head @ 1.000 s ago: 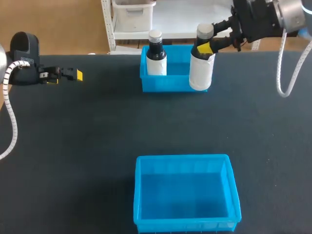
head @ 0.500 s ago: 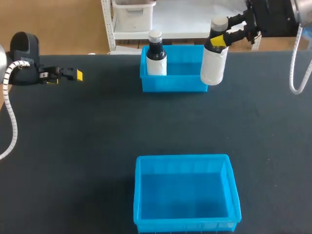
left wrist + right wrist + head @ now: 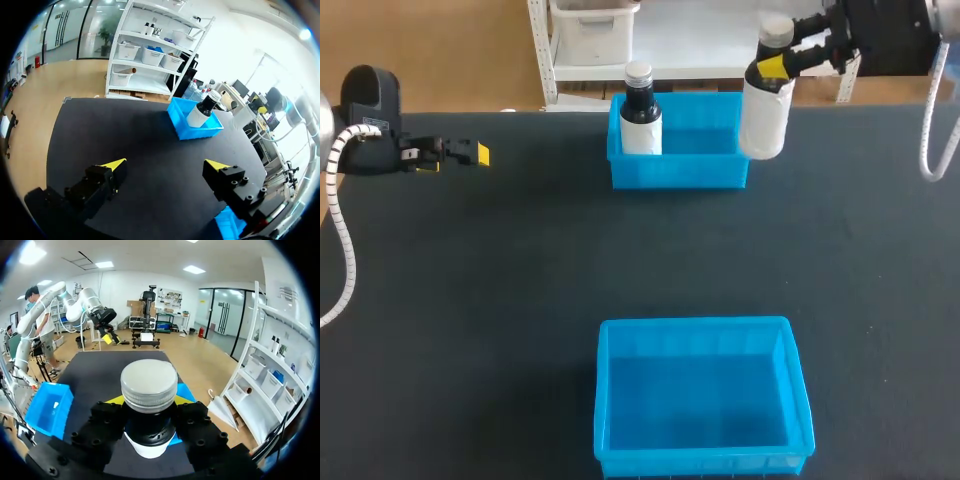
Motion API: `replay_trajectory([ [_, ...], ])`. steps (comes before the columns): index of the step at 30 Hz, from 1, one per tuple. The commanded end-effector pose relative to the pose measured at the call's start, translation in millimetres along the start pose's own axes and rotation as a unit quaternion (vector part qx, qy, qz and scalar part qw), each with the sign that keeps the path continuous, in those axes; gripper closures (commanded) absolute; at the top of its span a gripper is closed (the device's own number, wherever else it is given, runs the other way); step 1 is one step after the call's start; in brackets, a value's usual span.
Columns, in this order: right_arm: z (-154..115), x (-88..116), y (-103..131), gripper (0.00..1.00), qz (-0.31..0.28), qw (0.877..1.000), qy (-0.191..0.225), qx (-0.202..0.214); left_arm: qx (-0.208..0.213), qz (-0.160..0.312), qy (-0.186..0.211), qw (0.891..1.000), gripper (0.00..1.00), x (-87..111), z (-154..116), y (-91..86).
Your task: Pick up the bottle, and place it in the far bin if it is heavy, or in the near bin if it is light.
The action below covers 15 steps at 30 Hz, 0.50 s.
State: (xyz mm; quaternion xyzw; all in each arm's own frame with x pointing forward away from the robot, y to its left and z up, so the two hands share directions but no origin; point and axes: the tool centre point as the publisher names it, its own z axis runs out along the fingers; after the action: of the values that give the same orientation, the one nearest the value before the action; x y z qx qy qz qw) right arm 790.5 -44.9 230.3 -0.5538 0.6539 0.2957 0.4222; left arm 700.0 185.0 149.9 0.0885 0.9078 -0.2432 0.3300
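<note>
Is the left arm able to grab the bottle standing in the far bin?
Probably yes. The left gripper is open, and nothing lies between it and the standing bottle, whose top clears the far bin. The right gripper holds the second bottle clear of it.

The left gripper (image 3: 165,165) hangs over the black table (image 3: 125,130), its yellow-tipped fingers spread wide with nothing between them. Well ahead stands a blue bin (image 3: 197,132) holding an upright dark bottle (image 3: 202,110) with a white label. A second blue bin's corner (image 3: 227,224) shows under one finger.

Left tool (image 3: 166,165) agape at far left; right tool (image 3: 771,65) aloft at far right, tight around bottle (image 3: 763,120) neck.
</note>
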Motion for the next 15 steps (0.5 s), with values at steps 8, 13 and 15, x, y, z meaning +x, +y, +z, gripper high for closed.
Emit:
replay_trajectory([
  [8,15,-11,-30,1.0,-0.003,1.0,-0.004,-0.006,0.0,0.0,0.0,1.0,0.0,0.0,0,0.0],
  [13,29,-14,-39,1.0,-0.001,1.0,-0.009,-0.013,0.0,0.0,0.0,1.0,0.0,0.0,0,0.0],
  [15,34,-15,-42,1.0,-0.001,1.0,-0.01,-0.015,0.0,0.0,0.0,1.0,0.0,0.0,0,0.0],
])
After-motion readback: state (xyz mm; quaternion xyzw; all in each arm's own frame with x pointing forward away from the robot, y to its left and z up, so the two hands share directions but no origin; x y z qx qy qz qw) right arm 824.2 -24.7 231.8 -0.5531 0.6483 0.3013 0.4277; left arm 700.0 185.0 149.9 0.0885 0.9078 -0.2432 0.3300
